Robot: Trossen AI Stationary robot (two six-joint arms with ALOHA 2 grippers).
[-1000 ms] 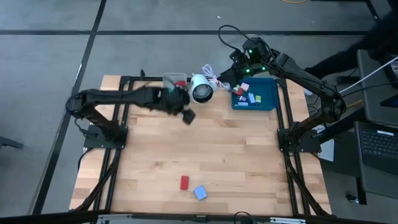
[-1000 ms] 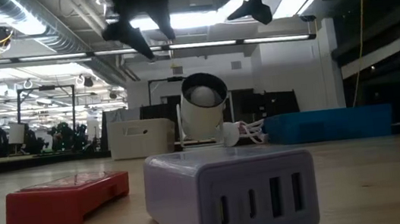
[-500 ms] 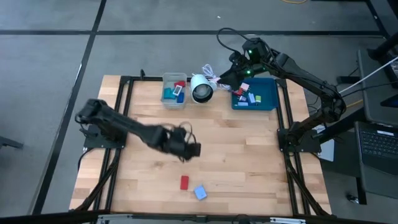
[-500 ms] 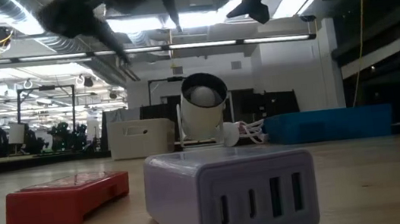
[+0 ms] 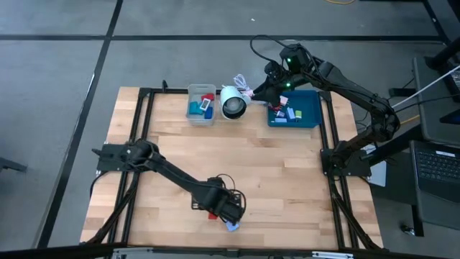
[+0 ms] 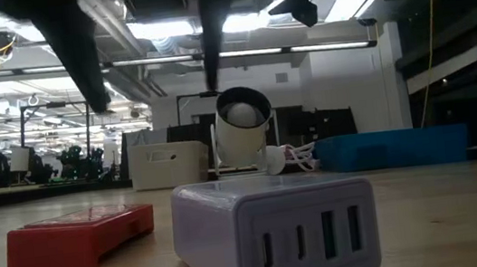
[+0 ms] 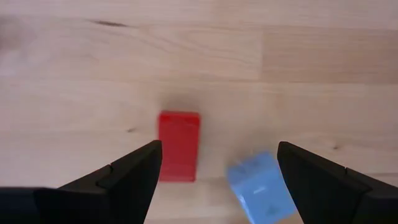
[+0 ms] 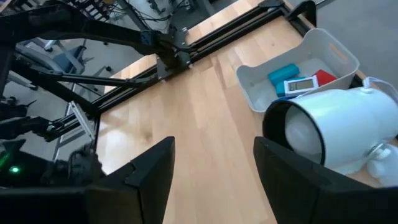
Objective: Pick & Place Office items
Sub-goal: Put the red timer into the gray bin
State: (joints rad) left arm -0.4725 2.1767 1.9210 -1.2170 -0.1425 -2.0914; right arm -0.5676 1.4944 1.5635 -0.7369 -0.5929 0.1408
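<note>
Two blocks [image 7: 179, 145], unaligned long axes.

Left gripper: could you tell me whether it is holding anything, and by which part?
Nothing is held: the left gripper hangs open above the red block and light-blue block.

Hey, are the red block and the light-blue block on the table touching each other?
Apart. The left wrist view shows bare wood between the red block and the light-blue block.

Two blocks [image 5: 213, 210] lying side by side at the bench's [image 5: 287, 180] near edge, left hand [image 5: 231, 207] hovering over them, bin [image 5: 192, 101], round object [image 5: 233, 102] and tray [image 5: 310, 108] sitting along the far edge
</note>
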